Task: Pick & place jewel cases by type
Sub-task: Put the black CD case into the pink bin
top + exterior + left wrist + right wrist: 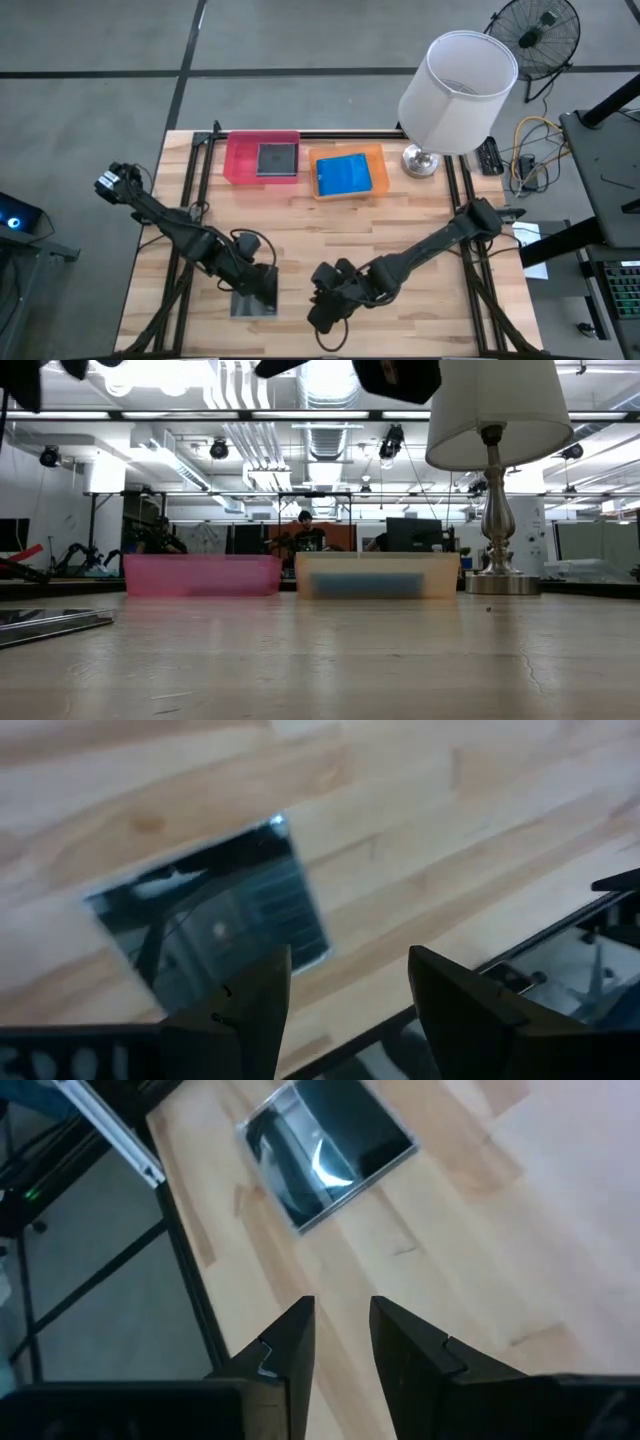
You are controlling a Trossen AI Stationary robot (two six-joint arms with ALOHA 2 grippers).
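Currently shows one dark jewel case (250, 302) lying flat on the table (400, 225), close to its front edge on the left arm's side. Finds the left gripper (262, 285) right over the back edge of that case, well above the wood. Sees its fingers (250, 1010) standing well apart in the left wrist view, with nothing clamped between them; places the glossy case partly under one finger and not in the gap. That finger does not touch the case.

Puts the right gripper (325, 310) near the same front edge, just to the right of the case and apart from it. Shows its fingers (285, 1355) only narrowly parted, bare wood in the slit, nothing held. Catches the same dark case ahead of them in the right wrist view, square to the table's edge rail.

Finds a second dark case (277, 159) resting inside the pink tray (238, 165) at the back of the table. Finds a blue jewel case (343, 174) inside the orange tray (375, 160), which sits just beside the pink one. Cannot tell whether more blue cases lie beneath it.

Notes a white-shaded lamp (455, 90) at the back right, near the orange tray. Glimpses a person (305, 530) far off in the room behind.
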